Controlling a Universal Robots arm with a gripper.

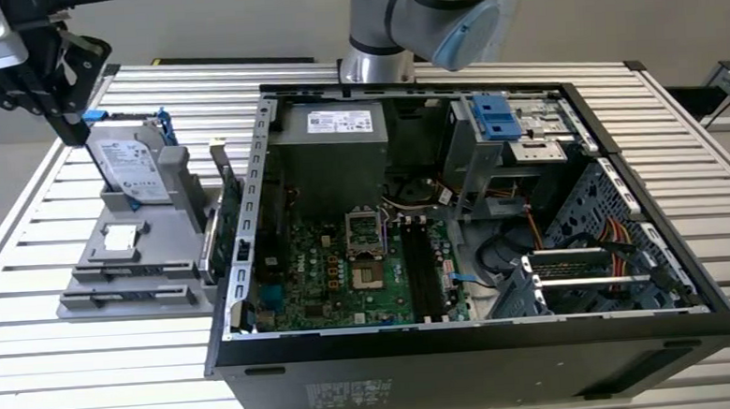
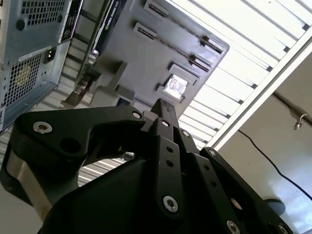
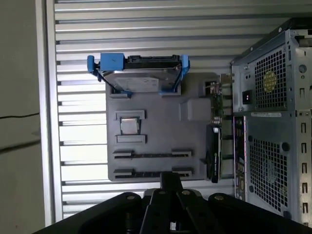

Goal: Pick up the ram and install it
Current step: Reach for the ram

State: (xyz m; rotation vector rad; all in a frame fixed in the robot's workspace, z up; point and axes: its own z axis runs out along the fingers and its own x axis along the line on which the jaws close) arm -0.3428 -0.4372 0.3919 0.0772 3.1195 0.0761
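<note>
Exterior view: high, angled down into open case (image 1: 474, 372). Both wrist views share grey fixture (image 3: 190, 131) (image 2: 141, 58), probably overhead.

A slatted metal table (image 1: 87, 388) stands before a plain grey wall (image 1: 231, 24).

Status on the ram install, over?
Gripper shut, nothing visibly held, hovering over gray fixture. Ram: fixture's two long slots each hold a thin stick. Hard drive stands in fixture, close by gripper.

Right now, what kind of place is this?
Probably a robot lab for building computers: a robot arm, an open computer case on a slatted metal table, and a grey holder with a hard drive.
</note>
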